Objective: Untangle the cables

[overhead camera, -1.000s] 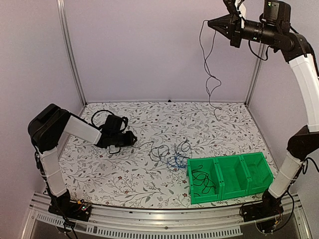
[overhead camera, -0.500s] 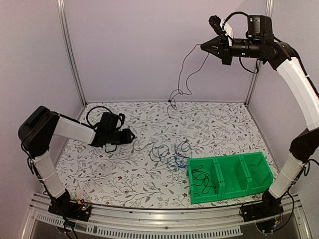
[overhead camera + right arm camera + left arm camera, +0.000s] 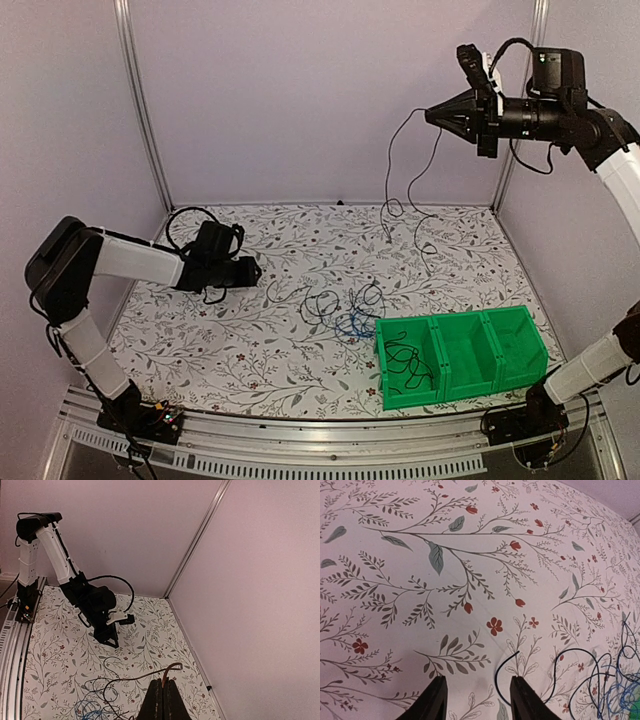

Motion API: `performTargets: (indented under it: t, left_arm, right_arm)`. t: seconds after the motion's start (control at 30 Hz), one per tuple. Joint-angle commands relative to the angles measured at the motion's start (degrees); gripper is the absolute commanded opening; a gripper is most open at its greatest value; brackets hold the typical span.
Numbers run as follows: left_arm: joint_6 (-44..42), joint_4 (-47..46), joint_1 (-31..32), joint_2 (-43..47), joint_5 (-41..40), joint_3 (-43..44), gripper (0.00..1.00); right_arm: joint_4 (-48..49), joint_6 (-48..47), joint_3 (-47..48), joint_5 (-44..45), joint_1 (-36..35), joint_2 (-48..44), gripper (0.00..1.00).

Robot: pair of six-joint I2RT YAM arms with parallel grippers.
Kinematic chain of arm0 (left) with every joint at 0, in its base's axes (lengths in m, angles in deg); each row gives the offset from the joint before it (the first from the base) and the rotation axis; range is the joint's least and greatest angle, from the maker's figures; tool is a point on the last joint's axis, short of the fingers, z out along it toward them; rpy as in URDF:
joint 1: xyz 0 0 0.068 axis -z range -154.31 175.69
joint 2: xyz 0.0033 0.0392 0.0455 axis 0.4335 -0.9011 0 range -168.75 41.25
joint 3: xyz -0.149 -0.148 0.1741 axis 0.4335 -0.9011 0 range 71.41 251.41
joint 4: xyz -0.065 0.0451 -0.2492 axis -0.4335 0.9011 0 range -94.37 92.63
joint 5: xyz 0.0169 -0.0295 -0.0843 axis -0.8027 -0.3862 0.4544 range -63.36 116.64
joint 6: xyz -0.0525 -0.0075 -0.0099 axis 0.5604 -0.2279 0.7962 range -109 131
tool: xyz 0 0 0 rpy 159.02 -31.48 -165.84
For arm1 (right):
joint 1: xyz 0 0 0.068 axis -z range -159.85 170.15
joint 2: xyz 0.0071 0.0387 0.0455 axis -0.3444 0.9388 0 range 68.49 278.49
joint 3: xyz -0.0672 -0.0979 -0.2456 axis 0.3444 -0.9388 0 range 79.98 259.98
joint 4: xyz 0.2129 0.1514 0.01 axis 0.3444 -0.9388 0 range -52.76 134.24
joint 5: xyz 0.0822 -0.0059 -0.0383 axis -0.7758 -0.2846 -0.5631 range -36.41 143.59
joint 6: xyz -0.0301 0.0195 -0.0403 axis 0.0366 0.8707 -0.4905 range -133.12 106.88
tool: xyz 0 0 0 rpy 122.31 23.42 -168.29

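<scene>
Across the lower half of the top view, a white tabletop (image 3: 250, 350) printed with grey vines and small red flowers. At lower right, resting on it, a green bin (image 3: 460, 396) with three compartments side by side. Behind, pale lilac walls (image 3: 280, 100), framed by a left post (image 3: 140, 110) at upper left and a right post (image 3: 508, 188) at centre right. Along the bottom edge, a slotted metal rail (image 3: 330, 455).

**Robot test cell in a lab**

Boxed in by plain pale panel walls (image 3: 300, 100) on aluminium posts (image 3: 140, 100). Fitted with a left arm (image 3: 130, 260) and a right arm (image 3: 622, 170), white and black, above a slotted metal rail (image 3: 300, 440) along the near edge of a floral-printed counter (image 3: 250, 350). Stocked with green plastic bins (image 3: 460, 355).
</scene>
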Motion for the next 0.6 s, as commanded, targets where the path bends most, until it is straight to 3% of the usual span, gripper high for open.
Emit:
performTargets:
  t: [0.0, 0.33, 0.57]
  left_arm:
    - [-1.12, 3.65, -0.44, 3.53, -2.49, 1.85, 0.43]
    - [-1.77, 6.36, -0.51, 6.04, -7.78, 0.07, 0.44]
    - [-1.76, 7.42, -0.45, 6.41, -8.44, -0.26, 0.44]
  right_arm:
    - [0.24, 1.13, -4.30, -3.97, 0.16, -5.15, 0.00]
    - [-0.98, 2.57, -14.46, -9.03, 0.23, -15.19, 0.00]
    - [-0.86, 3.13, -28.28, -11.67, 0.22, -22.40, 0.00]
